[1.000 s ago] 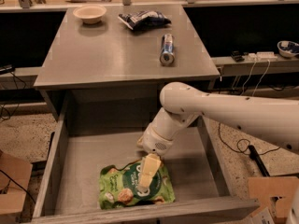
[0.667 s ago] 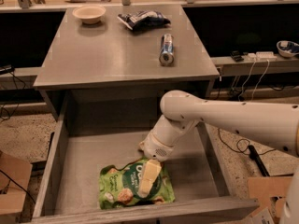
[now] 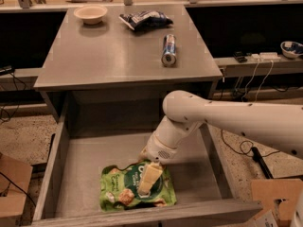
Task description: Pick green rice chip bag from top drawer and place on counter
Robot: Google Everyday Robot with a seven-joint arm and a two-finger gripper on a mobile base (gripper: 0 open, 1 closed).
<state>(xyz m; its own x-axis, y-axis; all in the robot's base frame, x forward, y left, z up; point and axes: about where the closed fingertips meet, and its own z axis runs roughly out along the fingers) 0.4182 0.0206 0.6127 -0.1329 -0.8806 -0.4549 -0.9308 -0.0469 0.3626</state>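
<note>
Your gripper (image 3: pixel 148 181) rests on the green rice chip bag (image 3: pixel 118 194) in the top drawer (image 3: pixel 87 159), likely for pickup; whether it grips, you cannot tell.

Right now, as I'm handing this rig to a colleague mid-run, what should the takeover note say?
The claw: down in the open, shallow grey wood-grain top drawer, over the crinkly bright green rice chip bag; grasp not confirmed.
Bag: flat on the drawer bottom, near its front wall.
Done: drawer open, claw at bag.
Left: grasp, lift, place on the flat grey wood-grain counter.
</note>
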